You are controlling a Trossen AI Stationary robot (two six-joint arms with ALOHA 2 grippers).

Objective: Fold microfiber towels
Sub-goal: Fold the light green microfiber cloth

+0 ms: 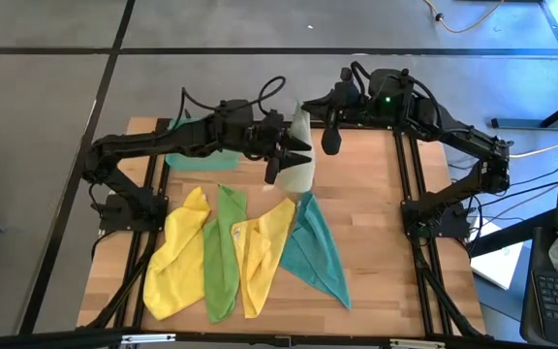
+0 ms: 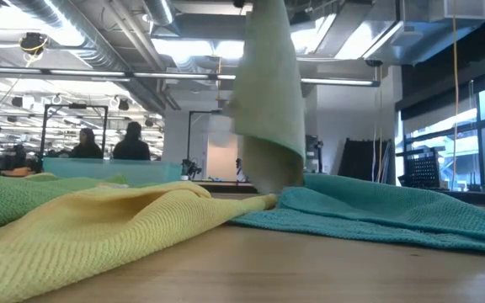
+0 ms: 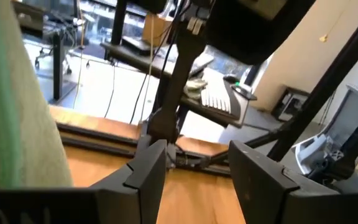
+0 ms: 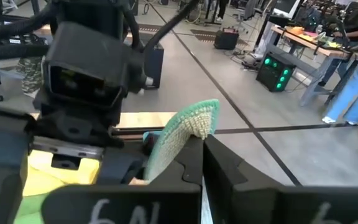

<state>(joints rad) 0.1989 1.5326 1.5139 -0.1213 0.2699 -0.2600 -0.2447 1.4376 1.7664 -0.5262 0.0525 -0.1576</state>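
- Pale olive-green towel (image 1: 301,155): soft, limp cloth with a fine knitted weave, hanging in a loose vertical fold above the far middle of the wooden table (image 1: 376,242); in the low view its lower end curls and reaches down among the cloths lying on the boards.
- Right gripper (image 4: 199,144): dark fingers pressed together, pinching a top corner of the pale olive-green towel (the nubbed edge of the cloth sticks up between the fingers in the right wrist view).
- Left gripper (image 1: 294,155): just beside the hanging towel, fingers (image 3: 146,169) spread apart with nothing seen between them; the cloth hangs at one side of its wrist view.
- Four other towels lie crumpled in a row on the near half of the table: a yellow towel (image 1: 177,254), a bright green towel (image 1: 223,252), a second yellow towel (image 1: 264,250) and a teal towel (image 1: 316,250), neighbours overlapping at their edges.
- A translucent teal tray (image 1: 200,161) sits at the far left, partly hidden under the left arm.
- Two people (image 2: 108,143) stand in the room beyond the table.
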